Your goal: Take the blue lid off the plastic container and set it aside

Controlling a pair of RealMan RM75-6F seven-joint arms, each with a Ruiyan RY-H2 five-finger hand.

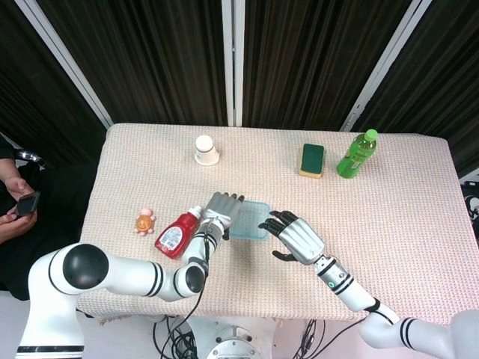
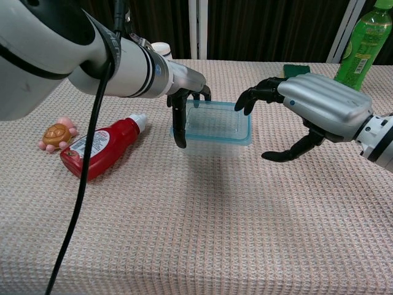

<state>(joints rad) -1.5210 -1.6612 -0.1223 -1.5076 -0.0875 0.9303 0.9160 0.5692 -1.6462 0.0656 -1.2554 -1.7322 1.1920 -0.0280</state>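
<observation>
The clear plastic container point(image 1: 249, 220) point(image 2: 216, 130) with its blue lid point(image 2: 217, 121) sits on the cloth near the table's middle. My left hand point(image 1: 219, 212) point(image 2: 183, 106) grips its left end, fingers hooked over the lid's rim and the thumb down the side wall. My right hand point(image 1: 295, 236) point(image 2: 309, 106) hovers just right of the container with its fingers spread and nothing in it. Its fingertips point(image 2: 245, 99) reach close to the lid's far right corner; I cannot tell whether they touch it.
A red ketchup bottle point(image 1: 177, 232) point(image 2: 100, 148) and a small turtle toy point(image 1: 144, 222) point(image 2: 56, 136) lie left of the container. At the back stand a white cup point(image 1: 206, 149), a green-and-yellow sponge point(image 1: 312, 159) and a green bottle point(image 1: 356, 154) point(image 2: 361, 42).
</observation>
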